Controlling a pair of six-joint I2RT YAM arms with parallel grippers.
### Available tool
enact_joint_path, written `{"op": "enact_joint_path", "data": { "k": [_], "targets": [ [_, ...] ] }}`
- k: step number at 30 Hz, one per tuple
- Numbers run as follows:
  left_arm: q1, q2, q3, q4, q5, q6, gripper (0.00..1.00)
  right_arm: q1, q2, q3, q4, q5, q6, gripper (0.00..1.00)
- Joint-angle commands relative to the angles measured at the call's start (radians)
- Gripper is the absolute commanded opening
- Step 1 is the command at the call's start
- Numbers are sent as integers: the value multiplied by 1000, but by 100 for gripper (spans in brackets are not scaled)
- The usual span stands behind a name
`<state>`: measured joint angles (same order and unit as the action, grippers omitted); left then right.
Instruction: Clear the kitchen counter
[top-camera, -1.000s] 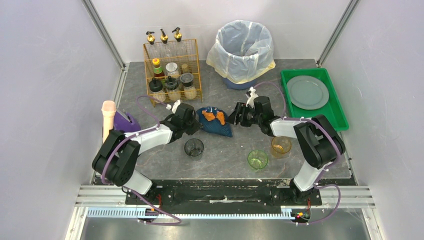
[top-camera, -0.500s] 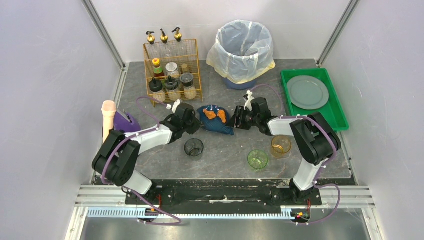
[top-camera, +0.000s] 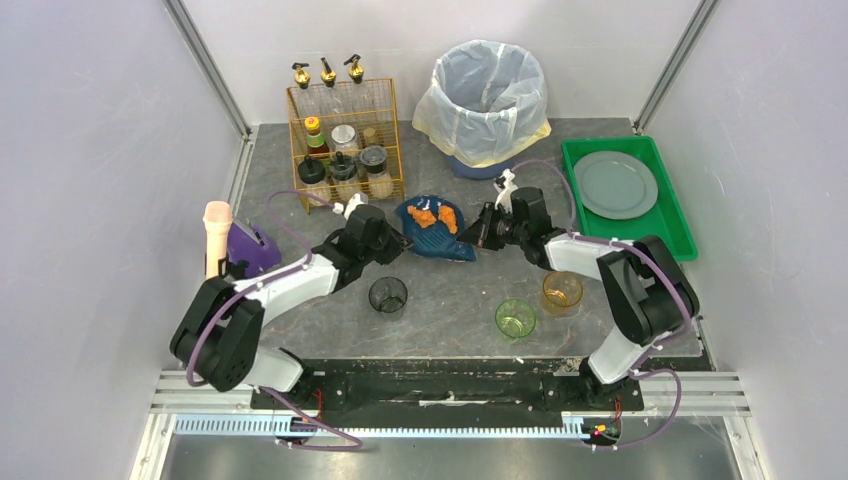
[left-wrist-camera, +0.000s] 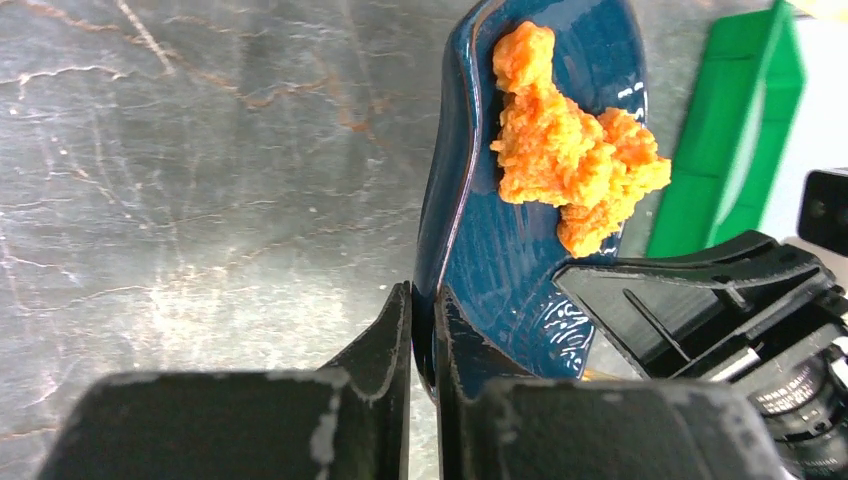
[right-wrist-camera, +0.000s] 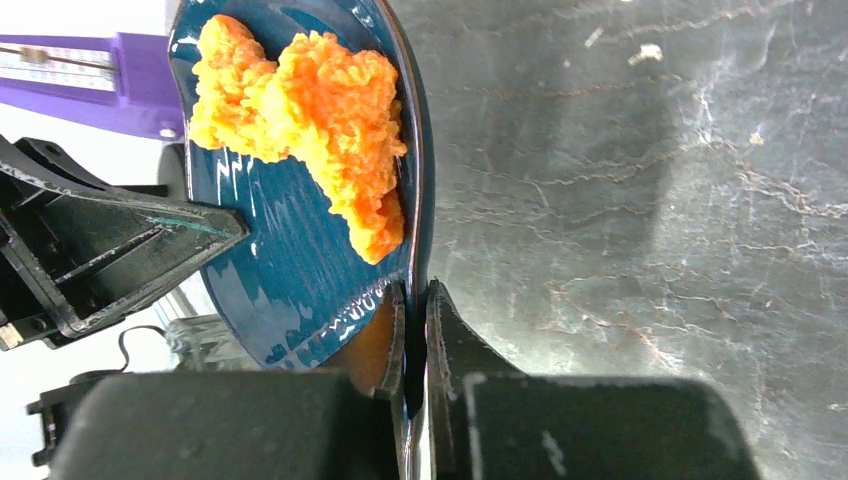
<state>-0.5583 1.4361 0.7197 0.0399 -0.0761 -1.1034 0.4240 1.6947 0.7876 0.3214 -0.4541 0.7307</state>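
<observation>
Blue plate (top-camera: 440, 241) is clamped by left pincer (top-camera: 401, 242) and right pincer (top-camera: 478, 231), its gripped rims hidden.

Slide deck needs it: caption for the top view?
Left gripper and right gripper pinch opposite rims of the blue plate holding orange food.

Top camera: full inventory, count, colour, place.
kitchen counter: one, dark grey, underneath
blue plate: one, blue, centre
food pieces: two, orange, on the blue plate
dark cup: one, smoky, near centre
green cup: one, green, near right
amber cup: one, amber, near right
bin: one, white liner, back centre
wire rack: one, gold, back left
tray: one, green, back right
grey plate: one, grey, in the tray
purple stand: one, purple, left edge
pink cylinder: one, pink, left edge
left gripper: one, black, shut on the blue plate
right gripper: one, black, shut on the blue plate
</observation>
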Motion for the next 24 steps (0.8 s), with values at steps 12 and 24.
{"op": "enact_joint_path", "data": {
  "k": [12, 24],
  "targets": [
    [7, -328, 208, -288, -89, 301, 66, -44, -256, 157, -205, -89, -44, 0],
    [43, -518, 460, -753, -258, 768, 86, -115, -258, 537, -627, -112, -152, 0]
  ]
}}
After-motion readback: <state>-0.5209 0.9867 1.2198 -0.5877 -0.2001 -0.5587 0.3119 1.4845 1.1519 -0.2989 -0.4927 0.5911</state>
